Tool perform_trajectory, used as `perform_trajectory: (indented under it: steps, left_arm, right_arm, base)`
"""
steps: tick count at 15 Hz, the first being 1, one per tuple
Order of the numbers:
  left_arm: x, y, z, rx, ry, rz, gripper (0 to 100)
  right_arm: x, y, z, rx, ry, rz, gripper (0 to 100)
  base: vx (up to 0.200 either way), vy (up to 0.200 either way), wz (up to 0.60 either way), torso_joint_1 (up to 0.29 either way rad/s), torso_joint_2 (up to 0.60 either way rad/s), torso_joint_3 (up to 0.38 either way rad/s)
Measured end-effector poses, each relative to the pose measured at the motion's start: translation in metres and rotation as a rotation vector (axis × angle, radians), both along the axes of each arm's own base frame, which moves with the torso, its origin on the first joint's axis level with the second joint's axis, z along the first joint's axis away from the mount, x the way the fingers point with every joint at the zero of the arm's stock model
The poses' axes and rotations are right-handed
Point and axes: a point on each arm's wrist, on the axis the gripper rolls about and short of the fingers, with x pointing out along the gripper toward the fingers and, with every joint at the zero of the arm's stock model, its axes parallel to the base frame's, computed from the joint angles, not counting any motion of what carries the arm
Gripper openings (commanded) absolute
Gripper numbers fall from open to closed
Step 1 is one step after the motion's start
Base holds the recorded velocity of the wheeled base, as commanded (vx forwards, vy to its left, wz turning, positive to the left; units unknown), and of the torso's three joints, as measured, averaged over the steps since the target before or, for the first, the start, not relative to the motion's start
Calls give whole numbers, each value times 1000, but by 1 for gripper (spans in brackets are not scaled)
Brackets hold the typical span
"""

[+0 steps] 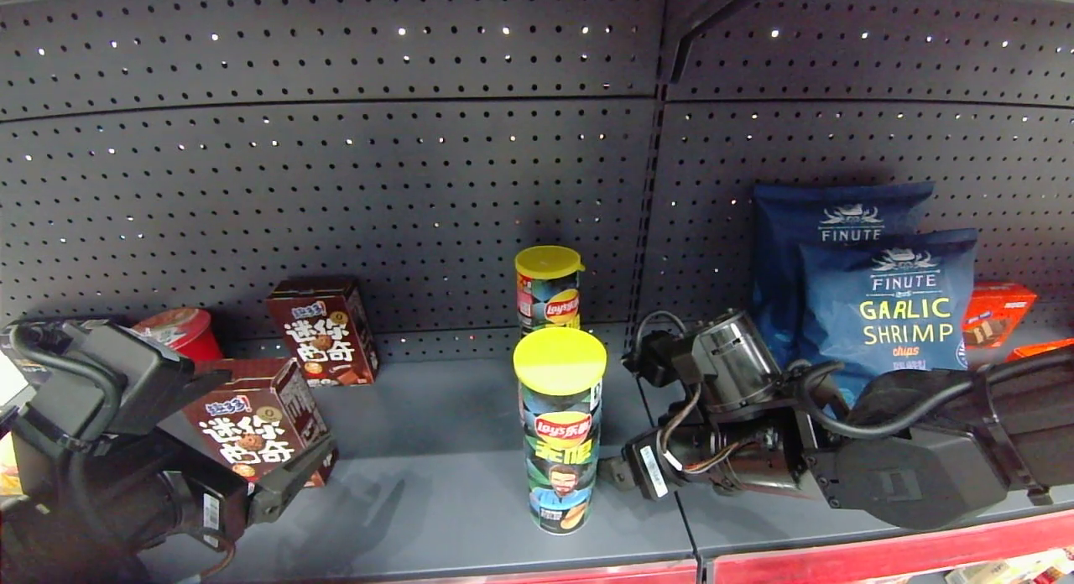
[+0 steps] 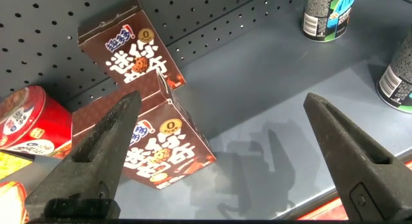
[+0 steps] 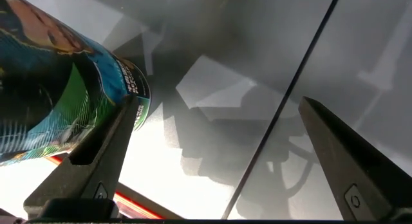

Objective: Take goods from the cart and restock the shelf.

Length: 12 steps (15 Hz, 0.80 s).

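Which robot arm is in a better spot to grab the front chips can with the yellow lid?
Probably right. The right gripper, open, sits just beside the front chips can; the left gripper, also open, is over by the brown cookie box.

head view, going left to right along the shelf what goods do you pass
red tub → front brown cookie box → rear brown cookie box → yellow-lidded chip cans, one behind the other → blue chip bags, two overlapping → orange box
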Motion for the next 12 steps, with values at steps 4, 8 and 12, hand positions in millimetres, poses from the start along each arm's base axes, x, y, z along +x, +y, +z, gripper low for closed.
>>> perform_trajectory:
  steps: [4,8,12]
  left_arm:
    - [0,2,1,-1,-5,14,100]
    - [-1,3,3,-1,-18,21,100]
    - [-18,10,6,-6,-64,54,100]
  right_arm:
    - [-1,-2,1,2,1,-5,100]
    - [-12,-16,20,66,-14,-45,100]
    - [-39,-54,49,140,-53,-104,100]
  base:
    - [0,0,0,0,0,0]
    - [0,0,0,0,0,0]
    - [0,0,0,0,0,0]
